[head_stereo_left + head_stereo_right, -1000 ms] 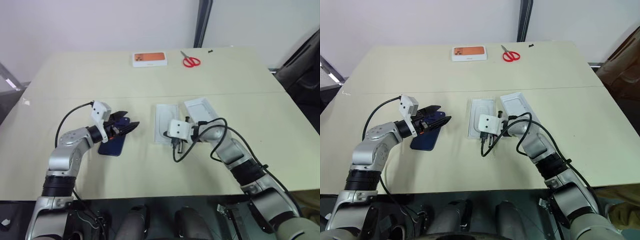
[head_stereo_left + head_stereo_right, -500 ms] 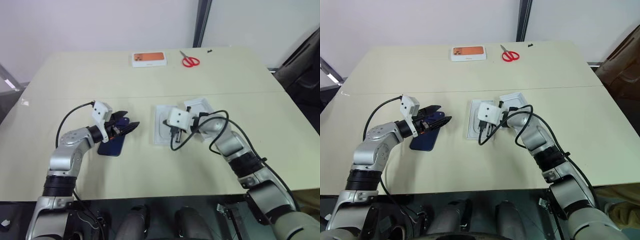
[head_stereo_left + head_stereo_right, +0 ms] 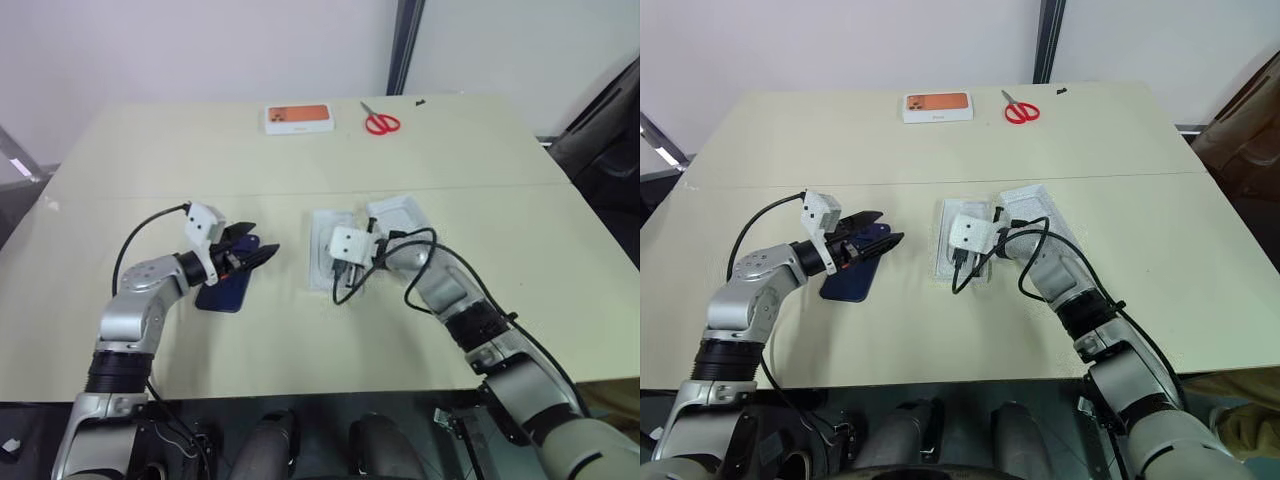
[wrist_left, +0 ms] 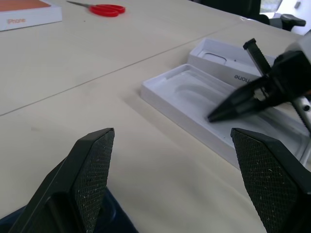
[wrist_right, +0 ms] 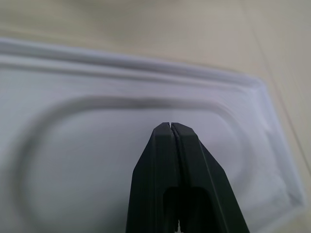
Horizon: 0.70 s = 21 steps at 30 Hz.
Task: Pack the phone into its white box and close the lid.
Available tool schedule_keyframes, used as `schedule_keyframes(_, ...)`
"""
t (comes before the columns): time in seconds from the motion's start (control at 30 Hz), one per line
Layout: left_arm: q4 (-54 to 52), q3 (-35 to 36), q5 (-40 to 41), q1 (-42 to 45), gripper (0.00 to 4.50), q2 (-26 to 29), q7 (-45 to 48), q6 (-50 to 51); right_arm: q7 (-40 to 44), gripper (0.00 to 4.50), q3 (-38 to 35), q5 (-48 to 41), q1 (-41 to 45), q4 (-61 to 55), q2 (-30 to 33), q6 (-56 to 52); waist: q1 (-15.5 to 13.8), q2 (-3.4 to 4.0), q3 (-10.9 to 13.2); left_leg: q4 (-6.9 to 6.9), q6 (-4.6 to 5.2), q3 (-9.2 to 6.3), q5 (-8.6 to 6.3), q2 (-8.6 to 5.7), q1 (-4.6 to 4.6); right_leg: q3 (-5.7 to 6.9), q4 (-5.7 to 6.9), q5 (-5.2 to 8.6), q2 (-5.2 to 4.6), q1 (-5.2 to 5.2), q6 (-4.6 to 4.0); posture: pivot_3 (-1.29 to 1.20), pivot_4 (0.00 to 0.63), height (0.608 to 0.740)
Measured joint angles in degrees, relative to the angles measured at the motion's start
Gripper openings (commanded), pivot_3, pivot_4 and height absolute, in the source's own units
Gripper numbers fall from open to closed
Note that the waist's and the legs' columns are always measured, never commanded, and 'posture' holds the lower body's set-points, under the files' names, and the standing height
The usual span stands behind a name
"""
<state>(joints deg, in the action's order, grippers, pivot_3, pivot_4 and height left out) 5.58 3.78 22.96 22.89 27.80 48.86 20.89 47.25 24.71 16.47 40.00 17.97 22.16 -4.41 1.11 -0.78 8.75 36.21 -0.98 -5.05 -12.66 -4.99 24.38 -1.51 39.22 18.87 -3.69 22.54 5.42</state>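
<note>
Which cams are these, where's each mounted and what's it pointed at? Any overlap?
Left and right eye: on the head, looking forward and down over the beige table; both arms show.
Left wrist: on the left arm, looking along the open left hand at the thin white insert with a rounded recess; its two black fingers show.
Right wrist: on the right arm, looking down onto that insert; the shut right hand shows.
Shared: the insert shows in every view; the left wrist view also catches the right hand.
</note>
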Motion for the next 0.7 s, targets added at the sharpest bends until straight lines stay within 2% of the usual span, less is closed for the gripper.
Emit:
schedule_keyframes(0.17,0.01,-0.09,0.02,0.00,4.07,0.02,-0.20,0.03,3.54,0.05,-0.05,-1.02,-2.17,-4.09,1.38,-0.55,-0.06,0.00,0.00,-0.01,0.00,-0.01,0.00,0.00,-0.02,0.00,0.00,0.00,0.00,-0.02,0.00,0.00,0.150,0.734)
schedule_keyframes(0.37,0.15,-0.03,0.27,0.00,4.07,1.73,-0.15,3.30,2.01,0.05,-0.36,-0.96,-2.22,-3.64,1.37,-0.15,-0.05,0.00,0.00,-0.02,0.00,-0.01,0.00,0.00,-0.02,0.00,0.00,0.00,0.00,0.00,0.00,0.00,0.150,0.734)
schedule_keyframes(0.57,6.62,3.05,3.17,2.48,4.07,9.56,2.98,12.67,-0.24,0.05,-5.85,-6.12,0.15,-3.91,-3.28,-5.14,0.23,0.01,0.01,-0.08,-0.01,-0.04,0.01,0.03,0.00,0.00,0.03,0.00,0.04,0.08,0.00,0.00,0.150,0.734)
schedule_keyframes(0.7,11.90,4.63,4.32,4.79,4.07,15.40,6.60,18.03,-0.84,0.05,-6.45,-8.42,1.57,-5.61,-8.25,-9.25,0.34,0.01,0.01,-0.08,-0.02,-0.04,0.01,0.02,0.00,0.01,0.03,0.00,0.04,0.08,0.00,0.00,0.150,0.734)
